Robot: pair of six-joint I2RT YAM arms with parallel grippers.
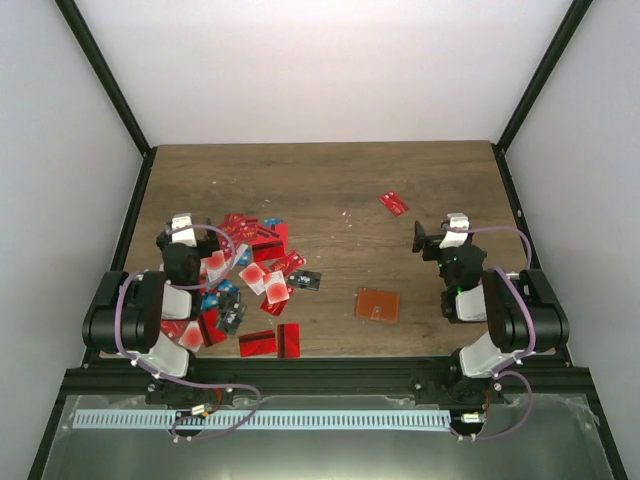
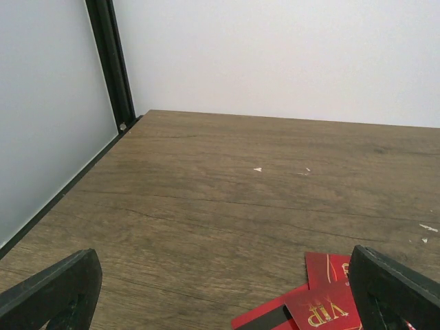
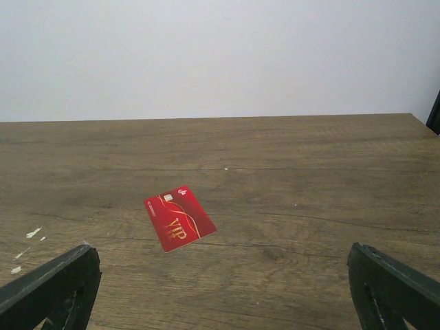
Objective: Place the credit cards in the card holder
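**Sam:** Where is the card holder?

**Mia:** It lies flat on the counter, near the front, closer to the right arm.

**Sam:** And the credit cards?

**Mia:** Most sit in a messy pile by the left arm, well apart from the card holder. One red card lies alone, farther back.

**Sam:** What about the fingers?

**Mia:** The left fingers are spread wide and hold nothing. The right fingers are spread wide too, with nothing in them.
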